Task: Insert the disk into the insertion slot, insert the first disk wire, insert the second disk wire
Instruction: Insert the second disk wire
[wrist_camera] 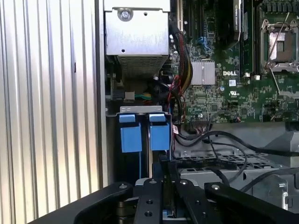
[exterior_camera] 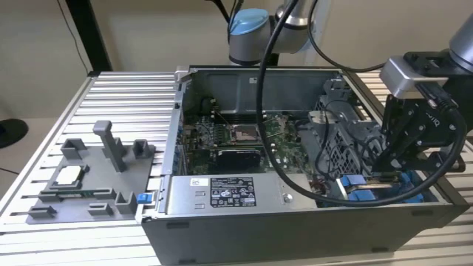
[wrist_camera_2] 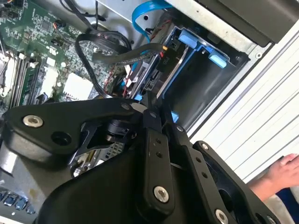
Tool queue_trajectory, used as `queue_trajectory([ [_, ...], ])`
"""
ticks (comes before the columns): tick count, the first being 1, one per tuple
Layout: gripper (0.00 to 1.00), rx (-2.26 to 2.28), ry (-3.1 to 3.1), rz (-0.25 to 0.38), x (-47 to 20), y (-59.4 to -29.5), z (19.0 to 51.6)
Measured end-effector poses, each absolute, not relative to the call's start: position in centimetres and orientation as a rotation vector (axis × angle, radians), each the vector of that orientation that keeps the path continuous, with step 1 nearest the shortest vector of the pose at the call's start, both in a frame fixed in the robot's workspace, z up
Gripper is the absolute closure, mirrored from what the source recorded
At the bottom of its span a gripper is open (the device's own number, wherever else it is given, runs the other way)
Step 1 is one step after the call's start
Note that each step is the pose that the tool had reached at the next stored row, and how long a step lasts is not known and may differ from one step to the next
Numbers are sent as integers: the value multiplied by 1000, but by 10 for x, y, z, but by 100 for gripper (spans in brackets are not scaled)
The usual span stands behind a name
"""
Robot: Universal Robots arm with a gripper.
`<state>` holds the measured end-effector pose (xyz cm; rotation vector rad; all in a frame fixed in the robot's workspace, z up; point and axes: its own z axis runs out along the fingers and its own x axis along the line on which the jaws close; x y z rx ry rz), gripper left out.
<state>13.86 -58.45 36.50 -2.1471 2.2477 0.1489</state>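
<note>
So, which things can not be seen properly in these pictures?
- Exterior view: the insertion slot lies mostly behind the hand and a black cable.
- First wrist view: the hand's black links cover the slot's near end.
- Second wrist view: a person's hand is cut off by the picture's edge.

Item count: one open computer case point(exterior_camera: 244, 221), one motherboard point(exterior_camera: 229, 138), one labelled power-supply box point(exterior_camera: 221, 195), several blue tabs point(wrist_camera: 130, 135) point(wrist_camera: 159, 133), one grey fixture tray point(exterior_camera: 74, 191).
</note>
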Motion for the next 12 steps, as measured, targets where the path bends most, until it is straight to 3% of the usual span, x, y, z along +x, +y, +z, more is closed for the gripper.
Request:
queue_trajectory([
  [12, 100, -2162, 2223, 131, 147, -584, 357],
])
